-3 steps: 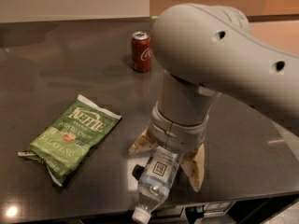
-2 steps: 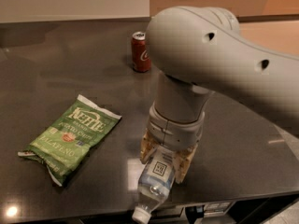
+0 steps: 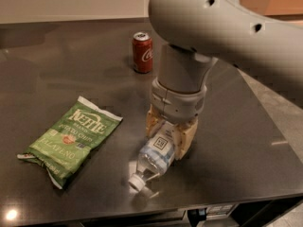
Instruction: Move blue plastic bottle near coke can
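Low over the table (image 3: 246,145), the claw (image 3: 169,137) grips the blue plastic bottle (image 3: 152,161), well apart from the coke can (image 3: 142,52).

A second ago my gripper (image 3: 168,138) had its fingers (image 3: 185,143) splayed wide on either side of the blue plastic bottle (image 3: 154,161). Now I've drawn them in, and they press the bottle from both sides, clamped between them.
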`<control>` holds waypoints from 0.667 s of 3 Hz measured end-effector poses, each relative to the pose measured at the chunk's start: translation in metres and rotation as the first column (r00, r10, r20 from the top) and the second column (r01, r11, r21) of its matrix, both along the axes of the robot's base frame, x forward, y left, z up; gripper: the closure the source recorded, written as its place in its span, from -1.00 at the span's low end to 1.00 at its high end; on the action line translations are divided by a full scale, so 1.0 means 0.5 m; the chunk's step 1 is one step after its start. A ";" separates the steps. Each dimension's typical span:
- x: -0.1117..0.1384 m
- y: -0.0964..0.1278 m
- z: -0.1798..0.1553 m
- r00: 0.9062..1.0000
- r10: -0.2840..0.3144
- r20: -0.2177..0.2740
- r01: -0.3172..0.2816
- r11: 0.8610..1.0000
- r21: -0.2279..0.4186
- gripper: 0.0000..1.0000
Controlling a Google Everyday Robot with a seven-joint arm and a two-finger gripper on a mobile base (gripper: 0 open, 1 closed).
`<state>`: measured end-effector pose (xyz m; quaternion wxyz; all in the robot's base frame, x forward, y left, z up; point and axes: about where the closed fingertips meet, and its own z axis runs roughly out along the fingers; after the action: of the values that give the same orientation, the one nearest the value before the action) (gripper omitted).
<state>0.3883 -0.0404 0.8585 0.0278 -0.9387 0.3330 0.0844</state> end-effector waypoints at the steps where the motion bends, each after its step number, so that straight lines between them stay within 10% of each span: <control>1: 0.095 0.004 0.041 0.990 -0.138 0.012 0.138 0.990 0.026 1.00; 2: 0.201 0.012 0.072 0.957 -0.291 0.011 0.290 0.954 0.076 1.00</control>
<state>0.4886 -0.0344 0.8944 0.0783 -0.8788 0.4637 0.0813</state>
